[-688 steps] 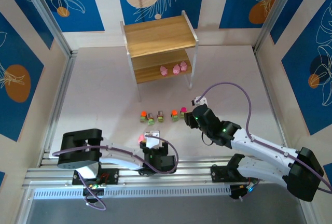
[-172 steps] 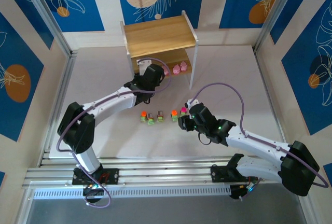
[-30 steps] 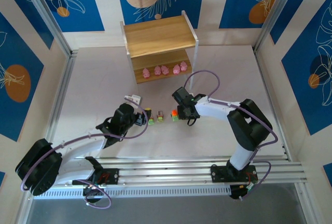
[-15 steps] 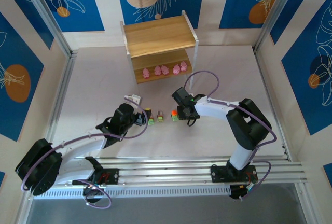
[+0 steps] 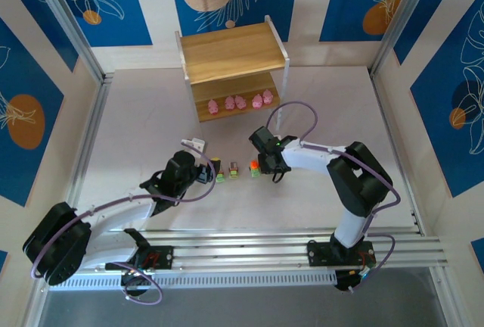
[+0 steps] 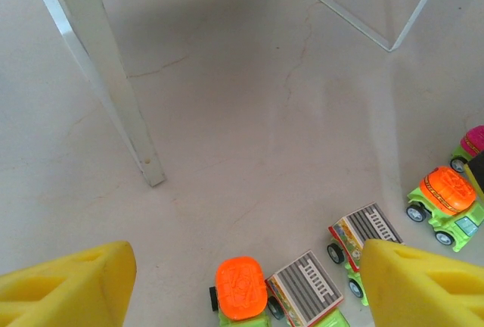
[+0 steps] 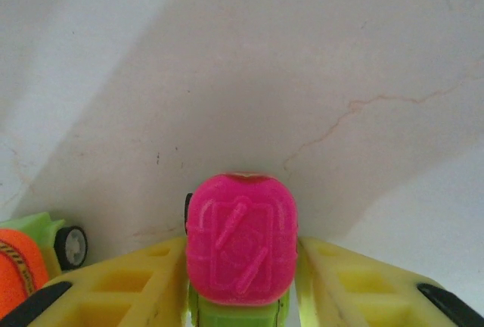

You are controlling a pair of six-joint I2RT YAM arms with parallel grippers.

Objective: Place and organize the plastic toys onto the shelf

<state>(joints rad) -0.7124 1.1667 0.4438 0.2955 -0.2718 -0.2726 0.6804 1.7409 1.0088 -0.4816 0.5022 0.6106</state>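
Observation:
The shelf [image 5: 231, 51] stands at the back, with five pink pigs [image 5: 240, 102] in a row on its lower board. The green-based toys sit in a row on the floor. My left gripper [image 5: 203, 172] [image 6: 246, 266] hangs open over the row's left end, above an orange-topped truck [image 6: 242, 289] and a striped-top truck [image 6: 306, 289]. Another striped truck [image 6: 363, 232] and an orange one [image 6: 448, 198] lie to the right. My right gripper [image 5: 266, 162] [image 7: 242, 266] is closing on the pink-topped truck [image 7: 240, 247], its yellow fingers [image 7: 121, 281] at both sides.
A white shelf leg [image 6: 106, 77] rises just beyond the left gripper. An orange-topped truck [image 7: 19, 266] sits close beside the right gripper's left finger. Open floor stretches between the toy row [image 5: 234, 169] and the shelf.
Two more pigs stand on the lower board than at first. The left arm came back from the shelf to the toy row. The right gripper has nudged slightly up-left in the last second.

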